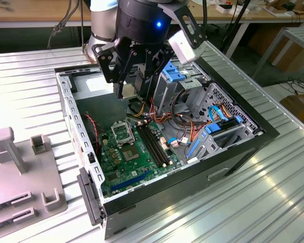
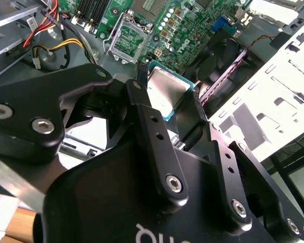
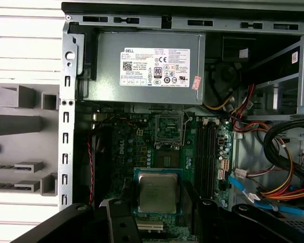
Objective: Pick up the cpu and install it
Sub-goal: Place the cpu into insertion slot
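Over the open case (image 1: 70, 119), the claw (image 3: 159, 198) pinches the cpu (image 3: 157, 188) by opposite edges, clear above the socket (image 3: 169, 127).

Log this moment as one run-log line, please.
gripper: shut on cpu | position: over open computer case | socket: empty | install: not done

Open computer case (image 1: 71, 119) — grey power supply (image 3: 104, 71)
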You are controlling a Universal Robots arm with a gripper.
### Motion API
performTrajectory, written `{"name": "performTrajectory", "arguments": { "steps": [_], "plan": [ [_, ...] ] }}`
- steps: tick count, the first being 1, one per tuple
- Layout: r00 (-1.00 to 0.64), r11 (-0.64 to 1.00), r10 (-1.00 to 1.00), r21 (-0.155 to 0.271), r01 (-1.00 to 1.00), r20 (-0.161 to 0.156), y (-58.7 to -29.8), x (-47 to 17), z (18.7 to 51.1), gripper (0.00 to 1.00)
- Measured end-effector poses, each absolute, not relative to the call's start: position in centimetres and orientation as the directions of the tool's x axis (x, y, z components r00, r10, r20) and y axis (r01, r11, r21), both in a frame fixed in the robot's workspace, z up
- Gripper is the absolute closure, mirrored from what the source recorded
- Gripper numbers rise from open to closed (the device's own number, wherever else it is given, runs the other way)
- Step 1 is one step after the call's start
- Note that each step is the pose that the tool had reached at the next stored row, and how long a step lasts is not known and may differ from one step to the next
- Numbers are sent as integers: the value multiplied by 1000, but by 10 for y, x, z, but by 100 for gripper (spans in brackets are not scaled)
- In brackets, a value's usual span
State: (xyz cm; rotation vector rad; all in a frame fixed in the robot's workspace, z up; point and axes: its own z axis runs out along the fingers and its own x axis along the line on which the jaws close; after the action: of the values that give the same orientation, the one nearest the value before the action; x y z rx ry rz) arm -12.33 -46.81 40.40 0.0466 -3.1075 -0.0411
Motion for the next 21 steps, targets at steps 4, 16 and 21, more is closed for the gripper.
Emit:
{"name": "performTrajectory", "arguments": {
  "steps": [4,16,21],
  "plan": [
    [-999,999,-30,27,-29,33,-468,-123,402,53],
    [-999,999,-30,27,-29,33,-468,-123,392,53],
    [-999,999,-30,27,-30,33,-468,-123,386,53]
  ]
}}
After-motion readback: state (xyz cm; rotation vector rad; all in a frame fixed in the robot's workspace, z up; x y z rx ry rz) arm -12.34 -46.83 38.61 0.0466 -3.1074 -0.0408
